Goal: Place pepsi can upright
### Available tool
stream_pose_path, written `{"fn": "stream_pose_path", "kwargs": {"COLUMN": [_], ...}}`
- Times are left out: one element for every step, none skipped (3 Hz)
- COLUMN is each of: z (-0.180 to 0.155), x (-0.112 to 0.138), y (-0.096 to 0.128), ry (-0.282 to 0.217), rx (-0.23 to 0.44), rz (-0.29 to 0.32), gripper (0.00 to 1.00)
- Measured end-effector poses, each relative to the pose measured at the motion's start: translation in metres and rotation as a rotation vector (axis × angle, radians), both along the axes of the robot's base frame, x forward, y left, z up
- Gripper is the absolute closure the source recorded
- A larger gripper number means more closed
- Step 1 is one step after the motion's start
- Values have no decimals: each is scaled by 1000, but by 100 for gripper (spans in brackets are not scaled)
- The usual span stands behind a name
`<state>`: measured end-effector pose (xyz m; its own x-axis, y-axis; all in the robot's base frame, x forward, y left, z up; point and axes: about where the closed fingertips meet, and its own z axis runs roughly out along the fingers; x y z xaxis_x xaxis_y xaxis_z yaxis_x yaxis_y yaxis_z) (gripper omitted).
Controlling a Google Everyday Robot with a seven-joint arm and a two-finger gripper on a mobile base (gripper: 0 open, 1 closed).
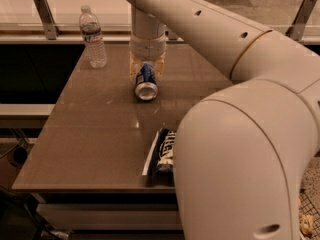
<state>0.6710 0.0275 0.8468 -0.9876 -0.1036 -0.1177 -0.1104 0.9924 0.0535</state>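
One pepsi can [146, 81] down, one gripper [146, 68] upon it.

Lying on its side toward the far middle of the brown table [90, 134], the blue can points its silver end at the camera, while the gripper reaches straight down from the white arm [225, 49] over its far half. The pale fingers [133, 68] sit on either flank of the can and seem pressed against it, though the dim view leaves the contact hard to confirm. A clear water bottle [93, 36] stands upright near the far left corner, well apart from the can. A dark chip bag [162, 154] lies at the near edge, partly hidden behind the robot's bulky near arm link.
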Motion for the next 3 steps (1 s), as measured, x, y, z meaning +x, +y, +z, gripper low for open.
{"fn": "stream_pose_path", "kwargs": {"z": [1,10,20], "x": [0,2,5], "y": [-2,-26,-56], "ry": [-7,-58,-113], "rx": [4,23,43], "rz": [-1,-25,-59], "gripper": [100,100,100]}}
